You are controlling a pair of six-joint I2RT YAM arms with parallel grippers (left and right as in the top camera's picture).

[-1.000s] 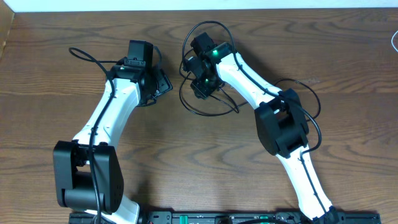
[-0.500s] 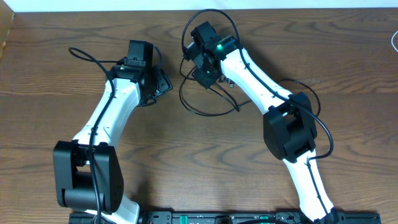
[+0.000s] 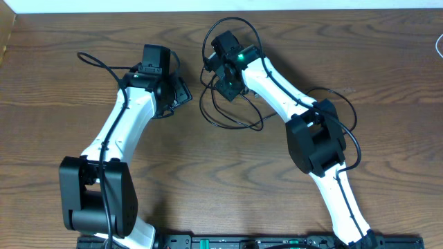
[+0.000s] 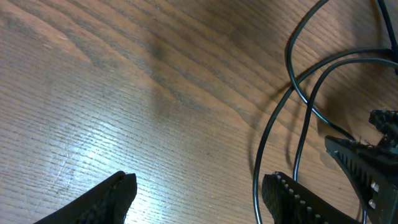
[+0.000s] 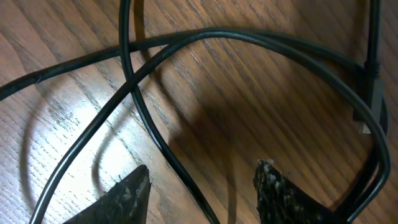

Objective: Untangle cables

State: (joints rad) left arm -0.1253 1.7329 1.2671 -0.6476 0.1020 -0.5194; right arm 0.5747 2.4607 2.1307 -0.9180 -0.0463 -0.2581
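Observation:
A thin black cable (image 3: 228, 126) lies in loose crossing loops on the wooden table (image 3: 360, 62), under and around my right gripper (image 3: 223, 81). In the right wrist view my right gripper (image 5: 202, 186) is open just above the wood, and one black strand (image 5: 149, 118) runs between its fingers. A small plug end (image 5: 372, 106) lies at the right. My left gripper (image 3: 178, 92) sits just left of the loops. In the left wrist view it (image 4: 199, 193) is open and empty, with black strands (image 4: 298, 93) to its right. No white or grey cord shows among the loops.
The thicker black wires of the arms arc over each arm, one looping above the right wrist (image 3: 232, 28). A thin pale line (image 3: 439, 45) shows at the far right edge. The right gripper's body (image 4: 373, 162) shows at the right of the left wrist view.
My right arm swung its elbow out to the right and came back. Its gripper stayed over the black loops, which shifted slightly. The left arm has not moved.

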